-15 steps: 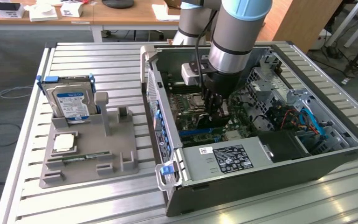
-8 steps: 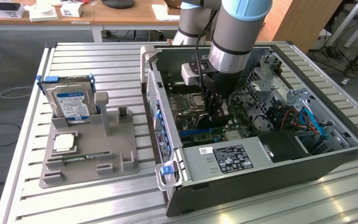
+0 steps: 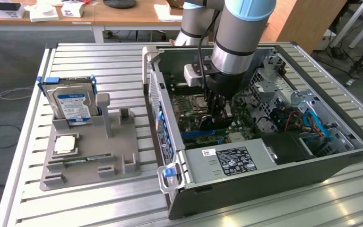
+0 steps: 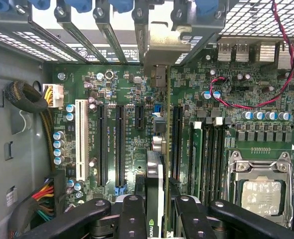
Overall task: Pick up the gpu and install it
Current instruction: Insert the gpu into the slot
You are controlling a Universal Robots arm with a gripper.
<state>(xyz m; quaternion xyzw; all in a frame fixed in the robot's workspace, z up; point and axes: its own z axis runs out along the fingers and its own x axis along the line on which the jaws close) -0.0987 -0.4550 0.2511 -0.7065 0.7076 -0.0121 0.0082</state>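
One gripper (image 3: 218, 108) is down inside the open PC case (image 3: 332, 161), pinching the gpu (image 4: 154, 172) edge-on betw. its black fingers (image 4: 132, 211). The card stands upright in the jaws over the motherboard (image 4: 132, 124), beside the long black slots (image 4: 120, 144); can't tell if it's seated. Hard drive (image 3: 72, 105) & RAM stick (image 3: 81, 161) sit on the gray tray (image 3: 87, 182), near the table (image 3: 30, 198) edge at the exterior view's left.

gpu (image 4: 154, 172) in gripper (image 4: 157, 211) — inside case (image 3: 263, 182), over motherboard (image 4: 129, 92)
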